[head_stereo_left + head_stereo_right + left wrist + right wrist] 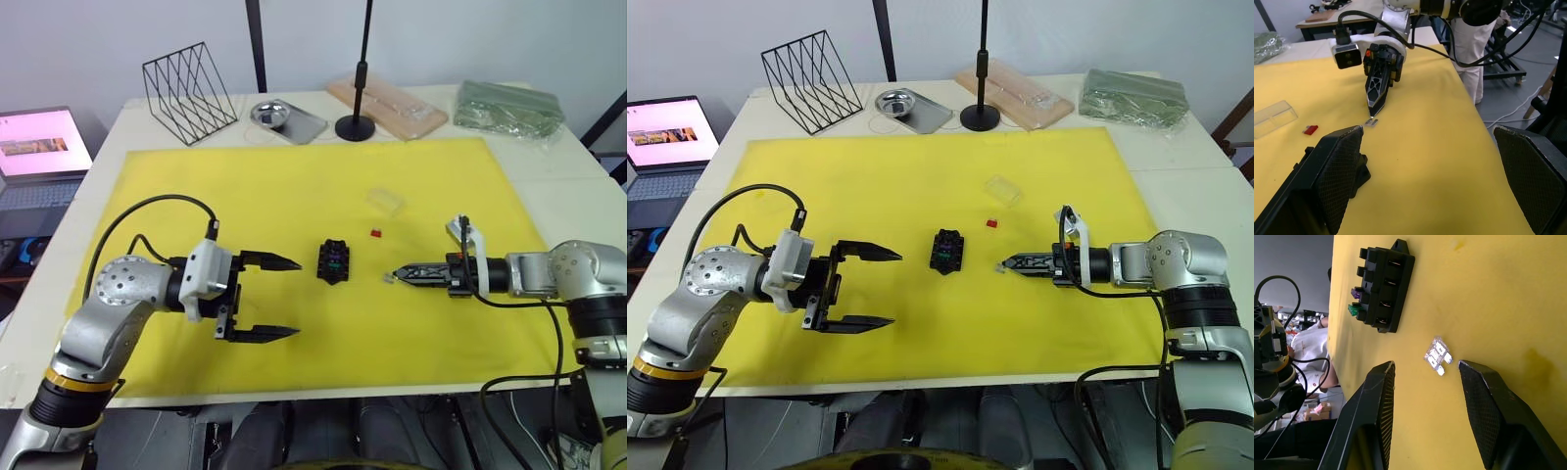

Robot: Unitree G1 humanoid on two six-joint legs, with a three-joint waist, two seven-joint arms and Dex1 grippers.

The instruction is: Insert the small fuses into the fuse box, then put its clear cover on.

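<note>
Head view, fuse box (334, 260): mid-mat, partly filled; red fuse (374, 233) and clear cover (385, 201) lay loose beyond it.
Left wrist view, left pincer (265, 299): open, empty.
Right wrist view, right pincer (1425, 382): open, straddling clear fuse (1438, 356), ungripped.

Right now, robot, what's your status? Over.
Left pincer open, empty. Right pincer open around a small clear-grey blade fuse on the yellow mat. Black slotted fuse box between them; nothing blocking.
</note>
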